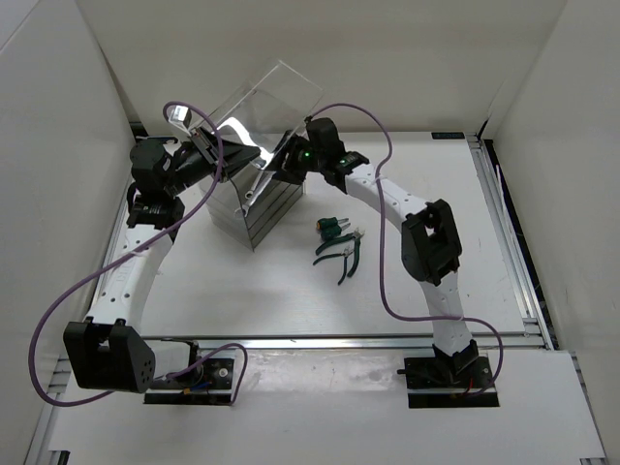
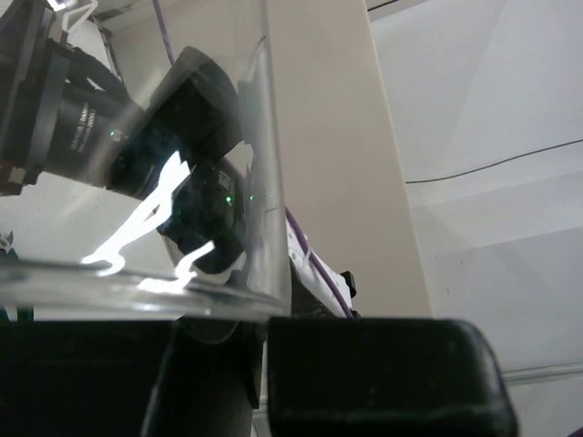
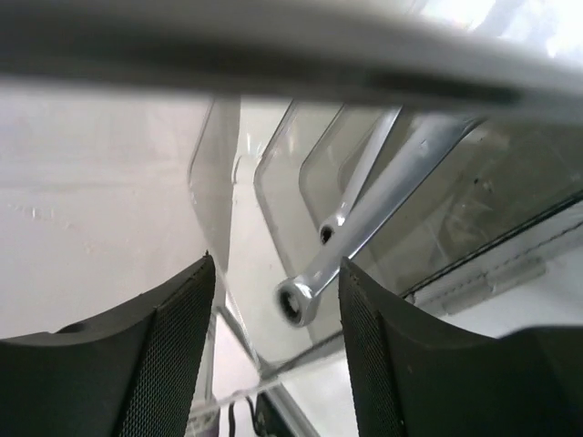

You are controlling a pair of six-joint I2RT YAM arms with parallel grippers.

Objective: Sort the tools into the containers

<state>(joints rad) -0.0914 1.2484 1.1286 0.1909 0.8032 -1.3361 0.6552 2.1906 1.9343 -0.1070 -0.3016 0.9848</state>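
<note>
The clear cabinet [image 1: 254, 208] stands at the back left, its see-through shell [image 1: 276, 97] tilted up and back. My left gripper [image 1: 232, 157] is shut on the shell's edge [image 2: 269, 182], the plastic wall pinched between the black fingers [image 2: 364, 373]. My right gripper [image 1: 283, 167] is open over the top drawer [image 3: 273, 191]. Two silver wrenches [image 3: 364, 232] lie in that drawer between my open fingers [image 3: 178, 355], untouched; one wrench shows in the top view [image 1: 256, 186]. The green-handled pliers [image 1: 340, 256] and the two stubby green screwdrivers [image 1: 332, 230] lie on the table right of the cabinet.
White walls close in the table on the left, back and right. A metal rail [image 1: 513, 252] runs along the right side and another along the front [image 1: 320, 341]. Purple cables [image 1: 387, 281] hang from both arms.
</note>
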